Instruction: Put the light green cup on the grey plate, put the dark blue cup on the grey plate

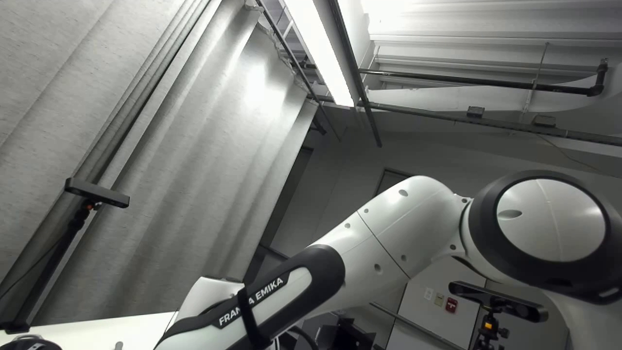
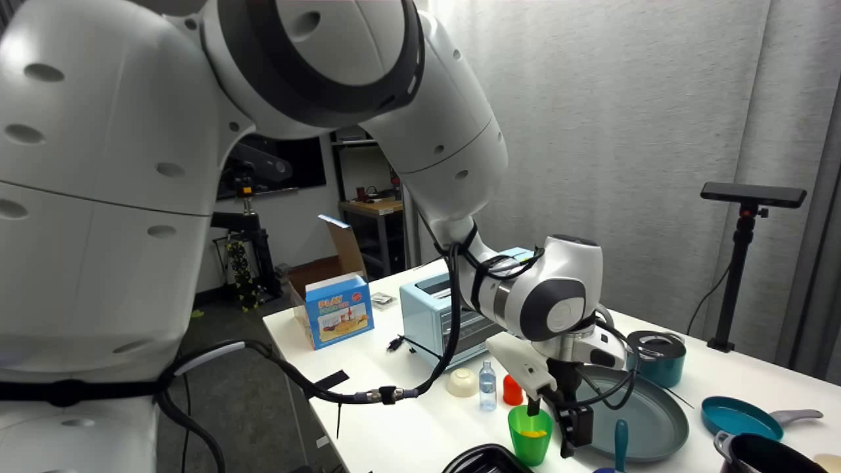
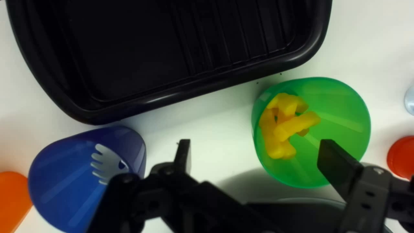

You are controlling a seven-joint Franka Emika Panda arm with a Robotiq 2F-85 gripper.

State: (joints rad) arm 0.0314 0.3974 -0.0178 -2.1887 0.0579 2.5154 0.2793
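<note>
Clearly, the pincer [image 3: 256,147] hangs spread. Green cup [image 3: 336,119], blue cup [image 3: 72,171] and plate [image 2: 650,410] all sit near it.

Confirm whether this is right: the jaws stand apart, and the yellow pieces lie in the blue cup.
Wrong cup: the wrist view shows the yellow pieces in the green cup, not the blue cup. The jaws do stand apart.

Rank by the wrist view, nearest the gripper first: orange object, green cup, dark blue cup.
1. Green cup: right, overlapping the gap between the jaws.
2. Dark blue cup: left, outside the jaws.
3. Orange object: far left, cut by the picture's edge.
</note>
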